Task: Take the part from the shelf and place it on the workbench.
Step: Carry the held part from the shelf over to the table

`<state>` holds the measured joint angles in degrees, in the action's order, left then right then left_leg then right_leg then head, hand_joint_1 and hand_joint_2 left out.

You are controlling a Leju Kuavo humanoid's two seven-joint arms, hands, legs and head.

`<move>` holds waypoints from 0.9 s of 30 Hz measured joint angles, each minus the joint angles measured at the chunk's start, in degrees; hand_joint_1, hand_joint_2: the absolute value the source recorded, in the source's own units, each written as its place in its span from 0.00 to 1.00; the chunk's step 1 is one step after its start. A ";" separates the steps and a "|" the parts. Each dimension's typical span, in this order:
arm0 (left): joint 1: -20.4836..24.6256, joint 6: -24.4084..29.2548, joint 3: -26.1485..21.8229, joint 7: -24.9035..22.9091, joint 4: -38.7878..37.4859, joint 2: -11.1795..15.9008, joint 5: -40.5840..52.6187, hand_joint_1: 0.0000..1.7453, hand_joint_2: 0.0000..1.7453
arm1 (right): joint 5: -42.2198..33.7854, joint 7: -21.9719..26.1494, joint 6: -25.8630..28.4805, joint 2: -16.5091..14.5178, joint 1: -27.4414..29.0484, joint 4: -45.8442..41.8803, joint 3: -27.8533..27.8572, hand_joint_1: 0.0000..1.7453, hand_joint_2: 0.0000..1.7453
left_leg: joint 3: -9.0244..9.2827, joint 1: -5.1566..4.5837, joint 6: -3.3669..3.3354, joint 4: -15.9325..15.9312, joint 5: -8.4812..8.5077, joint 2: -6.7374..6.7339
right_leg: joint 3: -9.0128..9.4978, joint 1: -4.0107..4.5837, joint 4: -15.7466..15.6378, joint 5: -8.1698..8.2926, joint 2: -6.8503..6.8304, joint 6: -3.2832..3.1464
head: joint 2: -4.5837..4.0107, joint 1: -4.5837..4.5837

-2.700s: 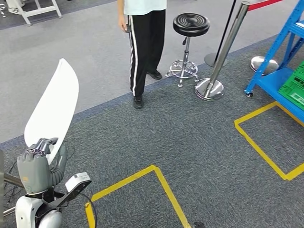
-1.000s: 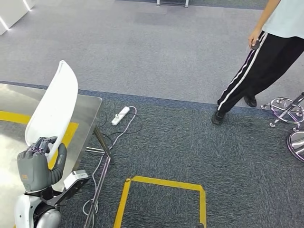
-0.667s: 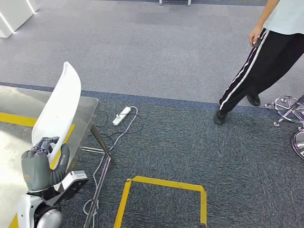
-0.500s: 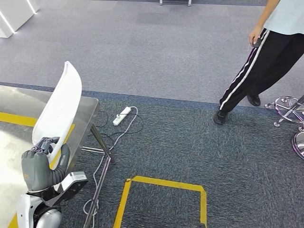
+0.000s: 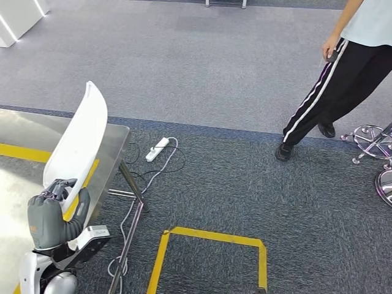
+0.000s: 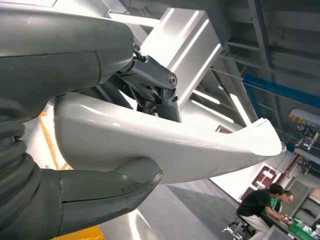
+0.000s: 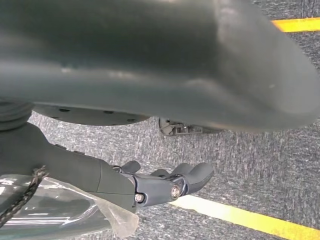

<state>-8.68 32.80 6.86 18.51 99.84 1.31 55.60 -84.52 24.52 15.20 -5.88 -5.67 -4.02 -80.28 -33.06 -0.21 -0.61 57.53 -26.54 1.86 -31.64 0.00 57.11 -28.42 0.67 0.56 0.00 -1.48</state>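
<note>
Head view: person beside stool.

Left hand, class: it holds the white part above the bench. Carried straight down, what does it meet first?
Most likely the steel workbench top, which lies under the left hand and white part; depth is unclear.

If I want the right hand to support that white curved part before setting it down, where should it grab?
Probably the free upper end of the white part, from the side facing away from the workbench. The left robot hand already grips its lower end, and the panel rises tilted above it, so the thin upper edge is open to a pinch.
</note>
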 joint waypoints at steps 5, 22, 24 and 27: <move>-0.03 -0.10 0.00 0.11 0.04 0.01 0.00 1.00 1.00 | -0.17 0.12 -0.01 0.00 -0.01 0.09 -0.03 0.00 0.00 | 0.00 -0.06 -0.01 0.01 0.00 0.00 | 0.00 -0.05 -0.01 0.02 -0.01 0.03 | 0.00 -0.01; -0.24 -0.08 0.00 0.21 0.07 0.00 -0.10 1.00 1.00 | -0.37 0.20 0.06 0.00 -0.01 0.23 -0.41 0.00 0.00 | 0.01 -0.06 -0.01 0.01 0.00 0.00 | -0.01 -0.04 -0.01 0.03 0.00 0.04 | 0.00 0.01; -0.25 -0.08 0.00 0.21 0.07 -0.01 0.15 1.00 1.00 | -0.37 0.20 0.05 0.00 -0.01 0.23 -0.46 0.00 0.00 | 0.01 -0.06 -0.01 0.01 0.00 0.00 | -0.01 -0.04 -0.01 0.03 0.00 0.04 | 0.00 0.01; -0.26 -0.08 0.00 0.11 0.07 0.00 0.68 1.00 1.00 | -0.37 0.20 0.04 0.00 -0.01 0.23 -0.54 0.00 0.00 | 0.00 -0.07 -0.01 0.03 -0.01 0.00 | 0.00 -0.05 -0.02 0.03 0.00 0.05 | 0.00 0.00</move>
<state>-8.94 32.72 6.86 18.62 99.91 1.31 56.28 -84.89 24.72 15.23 -5.88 -5.68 -3.78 -80.81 -33.05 -0.28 -0.62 57.56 -26.55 1.86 -31.64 -0.06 57.10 -28.39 0.67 0.61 0.00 -1.48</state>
